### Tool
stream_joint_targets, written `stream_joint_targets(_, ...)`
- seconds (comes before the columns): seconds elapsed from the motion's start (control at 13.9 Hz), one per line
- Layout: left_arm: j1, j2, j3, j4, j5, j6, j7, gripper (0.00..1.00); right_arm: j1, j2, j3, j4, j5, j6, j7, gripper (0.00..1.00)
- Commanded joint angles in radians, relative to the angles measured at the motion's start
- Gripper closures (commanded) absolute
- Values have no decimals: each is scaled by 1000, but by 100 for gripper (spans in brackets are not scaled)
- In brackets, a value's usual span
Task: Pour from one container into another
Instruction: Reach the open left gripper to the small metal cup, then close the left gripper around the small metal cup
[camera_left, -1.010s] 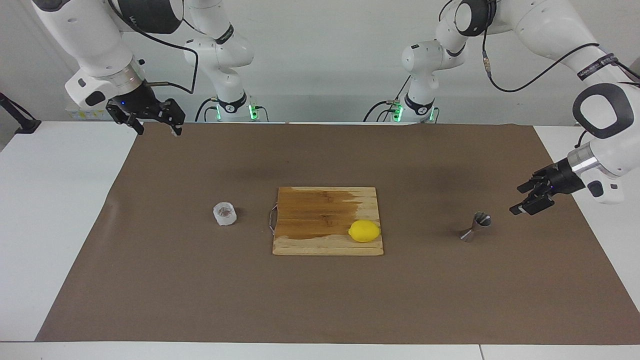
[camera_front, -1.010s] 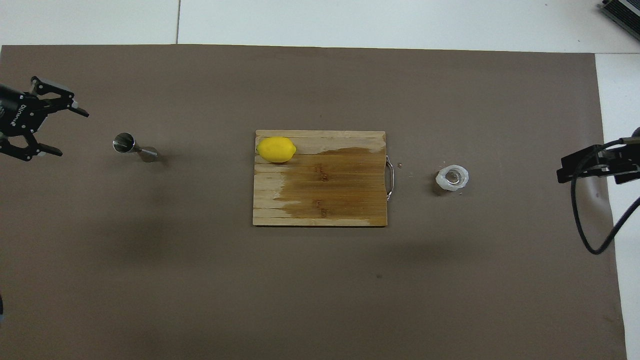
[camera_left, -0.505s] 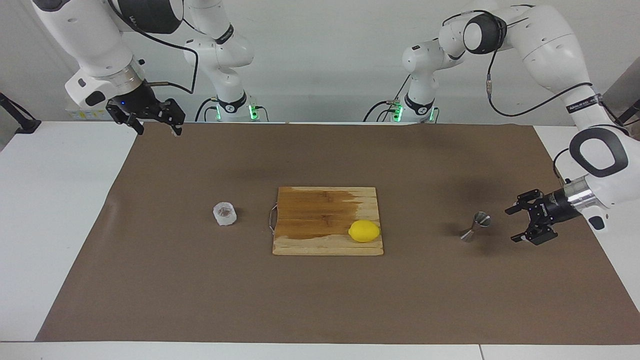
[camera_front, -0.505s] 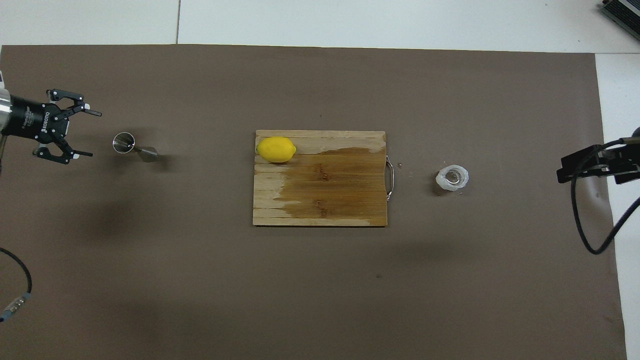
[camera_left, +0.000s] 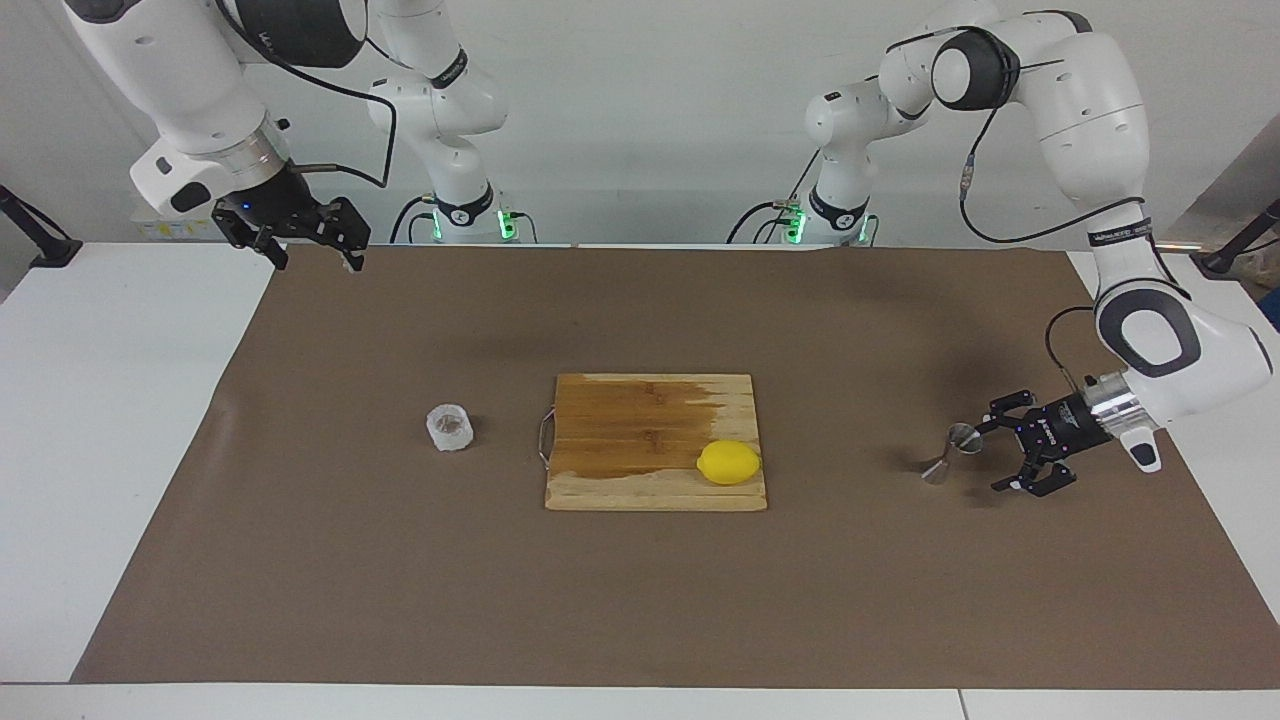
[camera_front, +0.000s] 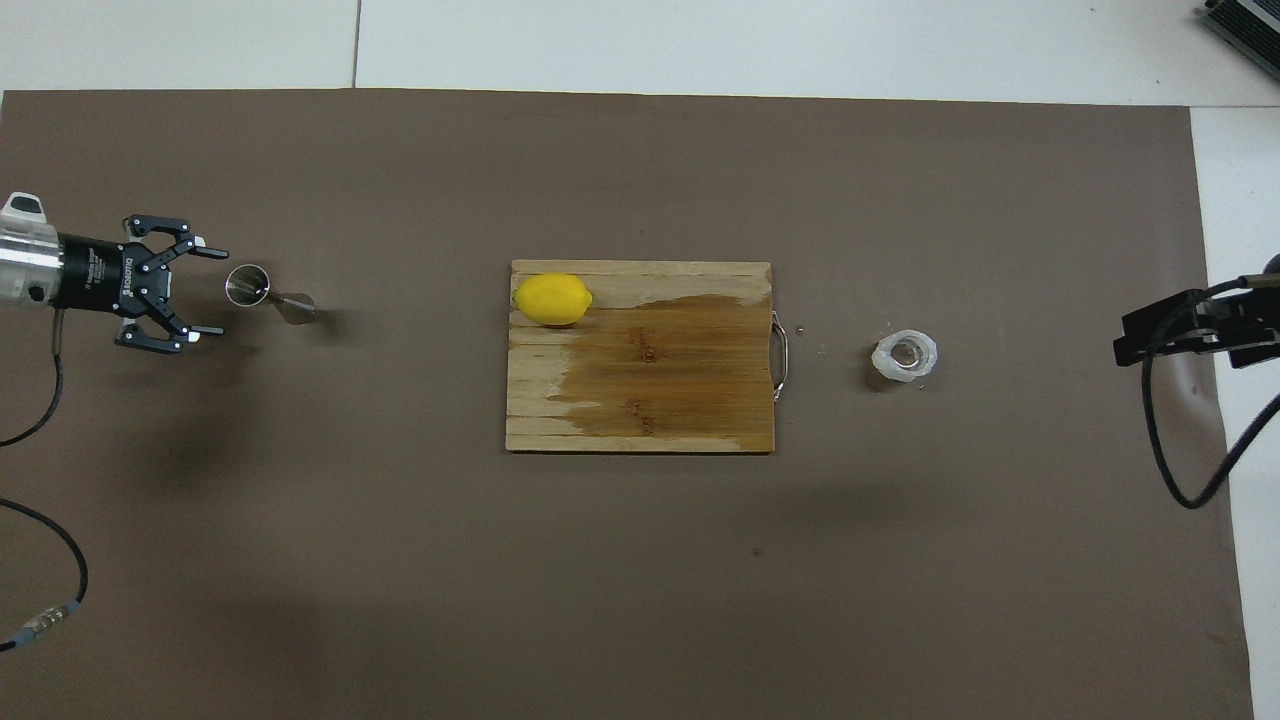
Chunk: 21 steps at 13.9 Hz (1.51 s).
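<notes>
**Left gripper level with the jigger, fingers spread**

The left gripper (camera_left: 1000, 452) lies low over the brown mat (camera_left: 640, 600), turned on its side at the left arm's end of the table, its two fingers spread wide and holding nothing. In the overhead view the left gripper (camera_front: 205, 295) points toward 3 o'clock, with the steel jigger (camera_front: 268, 292) just off its fingertips on that side; the fingers do not enclose it. The jigger (camera_left: 952, 452) stands upright on the mat, hourglass-shaped, mouth upward.

From the jigger, at 3 o'clock in the overhead view and well apart, lies the wooden cutting board (camera_front: 640, 390), its surface partly darkened by a wet-looking stain. A lemon (camera_front: 552, 299) rests on the board's corner toward the left arm, farther from the robots. A metal handle (camera_front: 781, 355) is fixed to the board's edge toward the right arm's end. Past that handle, again at 3 o'clock, the frosted cup (camera_front: 905, 356) stands upright on the mat.

The right gripper (camera_left: 300, 232) waits raised over the mat's edge at the right arm's end, fingers apart and empty.
</notes>
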Motion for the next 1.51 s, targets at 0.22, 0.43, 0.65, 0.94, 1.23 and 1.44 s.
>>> stream_joint_targets(0.22,6,-87,-4,-182,-214,83,-25,0,-16,-20,10,-22,18,-1,-11,0)
stream_joint_targets(0.43,11,-95,-4,-195,-268,77,-28,0,-16,-20,10,-22,18,-2,-11,0)
stream_joint_targets(0.65,9,-103,-4,-211,-312,80,-30,0,-16,-20,10,-22,18,-2,-11,0)
stream_joint_targets(0.94,9,-106,-4,-222,-332,84,-30,0,-16,-20,10,-22,18,-2,-11,0)
stream_joint_targets(1.23,9,-109,-4,-230,-350,91,-30,0,-16,-22,10,-22,18,-2,-11,0)
stream_joint_targets(1.44,9,-109,-4,-230,-358,92,-30,0,-16,-20,10,-22,18,-2,-11,0)
